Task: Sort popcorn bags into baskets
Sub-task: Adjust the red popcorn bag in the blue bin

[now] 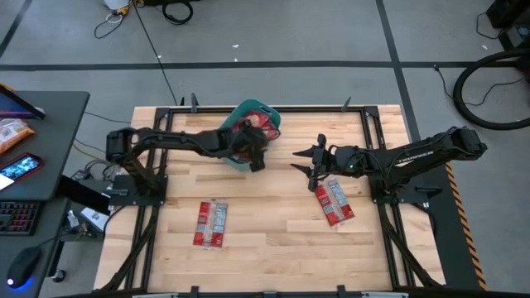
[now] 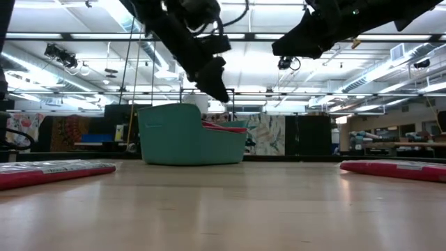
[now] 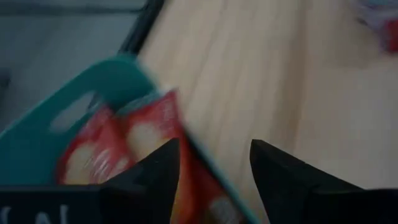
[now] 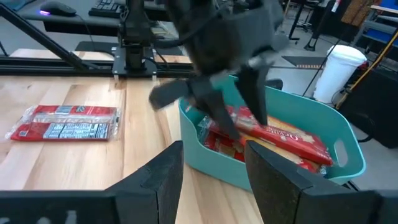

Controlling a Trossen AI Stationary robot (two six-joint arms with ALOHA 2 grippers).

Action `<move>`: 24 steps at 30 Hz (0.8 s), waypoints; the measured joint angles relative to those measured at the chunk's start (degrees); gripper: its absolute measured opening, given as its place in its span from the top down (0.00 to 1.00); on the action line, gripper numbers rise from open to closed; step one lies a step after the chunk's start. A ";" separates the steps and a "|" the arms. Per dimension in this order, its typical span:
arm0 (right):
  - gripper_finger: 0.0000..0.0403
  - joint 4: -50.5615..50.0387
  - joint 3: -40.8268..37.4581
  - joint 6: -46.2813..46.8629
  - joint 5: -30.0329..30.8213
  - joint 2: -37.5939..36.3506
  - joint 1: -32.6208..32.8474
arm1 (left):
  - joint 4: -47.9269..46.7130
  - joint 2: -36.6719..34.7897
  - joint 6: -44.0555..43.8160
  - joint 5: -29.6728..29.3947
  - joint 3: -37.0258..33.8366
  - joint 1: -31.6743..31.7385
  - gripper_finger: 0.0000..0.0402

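My left tool (image 1: pixel 256 163) over teal plastic tub (image 1: pixel 267 111), jaws spread, empty, so packets drop inside | right tool (image 1: pixel 314 170) parted, empty, above flat red popcorn packet (image 1: pixel 334 202) on bench (image 1: pixel 273 240) | another packet (image 1: pixel 210 223) waits.

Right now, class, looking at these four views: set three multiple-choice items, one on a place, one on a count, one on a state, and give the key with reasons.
1. Where is the left gripper?
A. Above the teal tub
B. Over the table's near edge
C. Beside the keyboard

2. How many popcorn bags lie flat on the wooden table outside the tub?
A. None
B. Two
C. Five

3. How do the left gripper's fingers stand?
A. Clamped on a bag
B. Apart, holding nothing
C. Hidden

Key: 1 A, the high view shows it over the tub. 2 B, one bag lies at the left, one under the right gripper. 3 B, the right wrist view shows them spread above the bags in the tub.
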 joint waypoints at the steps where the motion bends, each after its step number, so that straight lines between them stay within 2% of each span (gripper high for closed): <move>1: 0.56 0.00 0.00 0.02 -0.57 0.01 0.00 | 1.80 0.96 2.43 0.98 -0.01 0.07 0.51; 5: 0.56 0.44 -0.02 0.02 -2.71 0.02 0.07 | 4.25 4.85 8.25 3.24 -0.01 2.09 0.56; 12: 0.56 0.44 -0.03 0.04 -4.35 0.02 0.07 | 9.00 8.72 10.01 3.21 -0.03 5.09 0.60; 16: 0.56 0.42 -0.04 0.04 -4.79 0.02 0.14 | 8.31 9.82 10.26 3.10 -0.06 6.94 0.60; 22: 0.56 0.66 -0.04 -0.20 -5.27 0.02 0.44 | 10.79 10.49 11.30 -8.23 -0.08 7.87 0.60; 24: 0.56 0.70 -0.04 -0.22 -5.42 0.02 0.48 | 12.61 10.48 11.92 -9.62 -0.08 7.88 0.60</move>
